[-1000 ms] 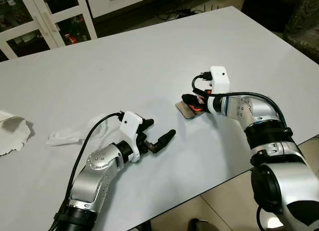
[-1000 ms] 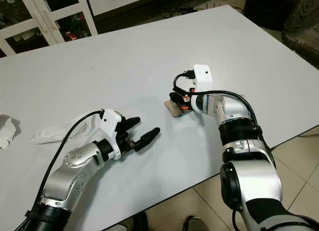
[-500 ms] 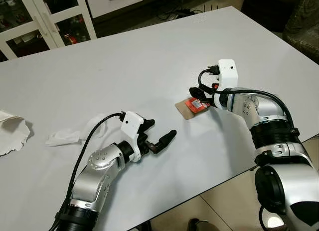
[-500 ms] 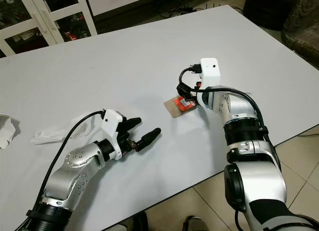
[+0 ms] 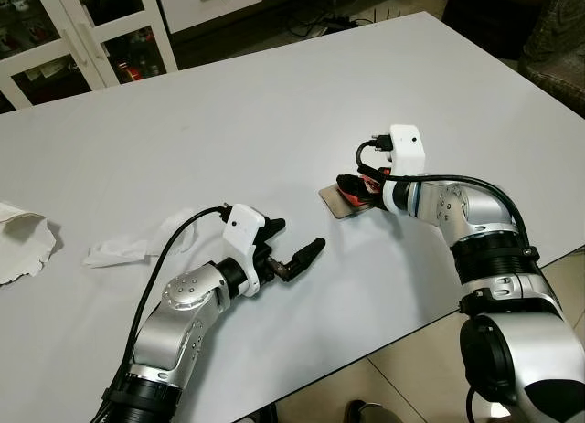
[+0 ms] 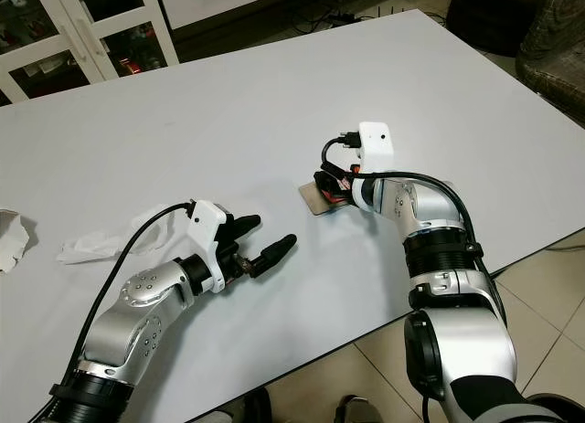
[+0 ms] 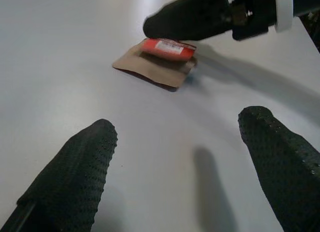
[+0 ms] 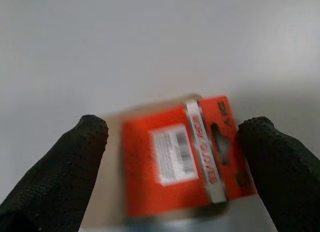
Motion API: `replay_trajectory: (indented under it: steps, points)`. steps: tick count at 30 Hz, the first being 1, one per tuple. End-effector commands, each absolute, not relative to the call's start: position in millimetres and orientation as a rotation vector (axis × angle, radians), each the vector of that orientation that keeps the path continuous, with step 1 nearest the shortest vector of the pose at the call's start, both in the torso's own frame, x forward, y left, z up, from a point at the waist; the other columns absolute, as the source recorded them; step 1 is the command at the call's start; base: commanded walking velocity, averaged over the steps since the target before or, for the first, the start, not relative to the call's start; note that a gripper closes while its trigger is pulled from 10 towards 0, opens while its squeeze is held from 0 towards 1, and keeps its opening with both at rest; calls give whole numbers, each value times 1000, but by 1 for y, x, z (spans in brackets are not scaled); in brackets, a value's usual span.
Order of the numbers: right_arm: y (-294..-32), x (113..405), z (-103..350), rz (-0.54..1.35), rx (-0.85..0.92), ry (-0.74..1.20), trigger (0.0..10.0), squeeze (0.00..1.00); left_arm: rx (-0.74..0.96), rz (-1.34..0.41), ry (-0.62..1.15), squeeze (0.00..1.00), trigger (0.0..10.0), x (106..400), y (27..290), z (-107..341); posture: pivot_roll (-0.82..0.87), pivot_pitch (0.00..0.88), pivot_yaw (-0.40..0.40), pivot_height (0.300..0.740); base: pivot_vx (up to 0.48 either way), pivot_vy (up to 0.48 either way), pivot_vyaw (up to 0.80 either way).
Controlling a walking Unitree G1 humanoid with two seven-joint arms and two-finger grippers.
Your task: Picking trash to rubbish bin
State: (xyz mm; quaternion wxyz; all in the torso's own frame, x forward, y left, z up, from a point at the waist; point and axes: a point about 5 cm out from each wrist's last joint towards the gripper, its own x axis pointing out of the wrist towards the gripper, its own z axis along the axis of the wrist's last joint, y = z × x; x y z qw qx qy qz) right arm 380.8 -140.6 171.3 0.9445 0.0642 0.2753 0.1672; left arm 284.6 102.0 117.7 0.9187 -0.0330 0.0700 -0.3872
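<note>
White table (image 5: 274, 103): flat red-and-tan cardboard package (image 8: 177, 164) lies between the parted fingers of the right claw (image 5: 352, 185); left claw (image 5: 292, 245) wide, well apart.

Place: I stand in a home living room.
Signs: white glass-door cabinet (image 5: 82, 30), cables (image 5: 320, 23) on the floor, large grey counter (image 5: 274, 103), tiled floor (image 5: 402, 377).

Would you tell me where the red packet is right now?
The red packet lies on the white table, right of centre, between the open fingers of the right gripper.
</note>
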Motion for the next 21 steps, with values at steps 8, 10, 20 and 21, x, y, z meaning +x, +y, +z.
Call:
replay_trajectory:
  steps: [8, 10, 20, 21]
  points:
    - [-146, 377, 166, 301, 128, 576, 10000, 0, -49, -797, 168, 0, 10000, 284, 103, 114, -54, 159, 59, 740, 0, 0, 0]
    - [-145, 376, 163, 306, 140, 583, 10000, 0, -47, -797, 168, 0, 10000, 284, 103, 114, -53, 159, 61, 740, 0, 0, 0]
    - [-137, 374, 146, 326, 214, 610, 0, 0, -44, -799, 172, 0, 10000, 283, 103, 114, -43, 161, 62, 740, 0, 0, 0]
    - [-137, 374, 146, 327, 215, 610, 0, 0, -43, -798, 172, 0, 10000, 283, 104, 114, -43, 161, 62, 740, 0, 0, 0]
